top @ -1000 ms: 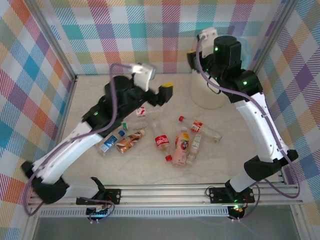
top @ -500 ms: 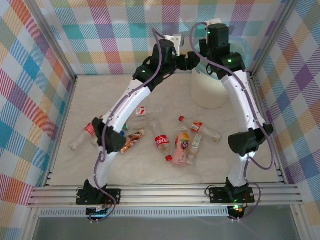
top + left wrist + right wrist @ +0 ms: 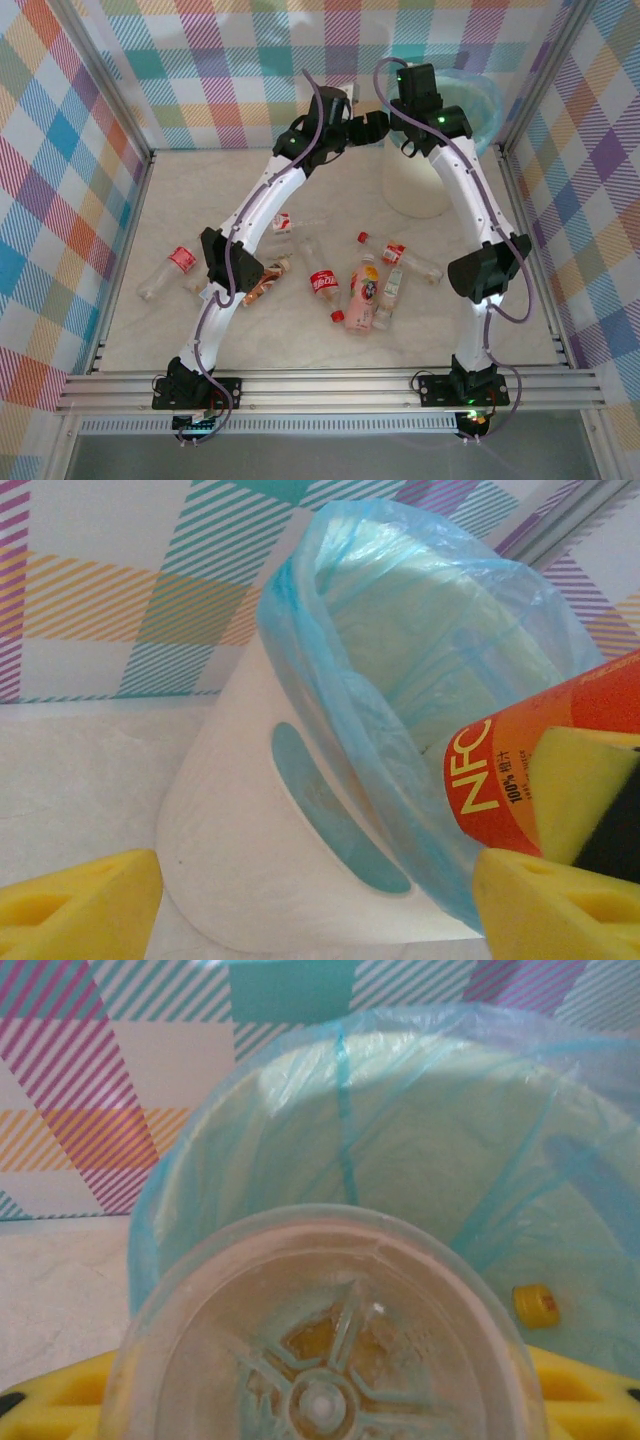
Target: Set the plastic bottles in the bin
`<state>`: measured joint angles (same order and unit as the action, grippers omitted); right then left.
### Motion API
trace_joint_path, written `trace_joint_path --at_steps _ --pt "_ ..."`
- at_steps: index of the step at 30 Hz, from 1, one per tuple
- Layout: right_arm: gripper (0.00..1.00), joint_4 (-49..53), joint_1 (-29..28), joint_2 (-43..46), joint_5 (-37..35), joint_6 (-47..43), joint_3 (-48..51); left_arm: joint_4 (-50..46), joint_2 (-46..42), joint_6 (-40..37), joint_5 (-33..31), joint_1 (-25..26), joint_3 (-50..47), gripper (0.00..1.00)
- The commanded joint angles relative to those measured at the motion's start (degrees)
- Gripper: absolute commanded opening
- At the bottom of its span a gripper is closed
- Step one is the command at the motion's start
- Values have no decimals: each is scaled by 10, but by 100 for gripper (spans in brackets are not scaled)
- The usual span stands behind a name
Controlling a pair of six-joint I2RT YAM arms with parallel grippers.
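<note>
1. My right gripper is clamped on an orange bottle with a red-orange label. Yellow pads sit on either side of it, and its base points back at the right wrist camera. I cannot tell whether the grip has begun to slacken.
2. Over the last second this arm has stretched farther out, and the hand now sits at about 10 o'clock on the bin's rim in the top view. From the right wrist the blue liner opens straight ahead at 12 o'clock, so I judge the drop is the next thing due.
3. The bin stands upright at the table's 1 o'clock corner. A small yellow cap-like thing lies inside the liner, at 4 o'clock in the right wrist view.
4. My left gripper has its fingers spread with nothing between them. A second ago it was high over the bottles; it has since swung down to the bin's 9 o'clock side, just beside the right hand's bottle. I see no load in it, so I doubt this reach adds anything, and the two hands are crowded.
5. Moving that arm uncovered a clear red-labelled bottle at the table's 9 o'clock. The other bottles lie around the centre, so most of the job remains.
</note>
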<state>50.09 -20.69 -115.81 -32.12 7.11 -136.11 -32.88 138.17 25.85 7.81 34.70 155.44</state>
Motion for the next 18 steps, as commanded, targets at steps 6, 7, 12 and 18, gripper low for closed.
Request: trace_joint_path --at_steps 6,7,12,18 --pt "71 21 5 -3 20 34 -19 -9 -20 1 12 1 21 81" --pt "72 21 5 -2 22 33 -21 -9 -21 2 12 1 21 81" --pt "71 22 6 7 25 33 -25 -10 -25 6 10 1 21 81" --pt "71 27 7 18 42 37 -37 -18 -32 8 11 1 20 80"
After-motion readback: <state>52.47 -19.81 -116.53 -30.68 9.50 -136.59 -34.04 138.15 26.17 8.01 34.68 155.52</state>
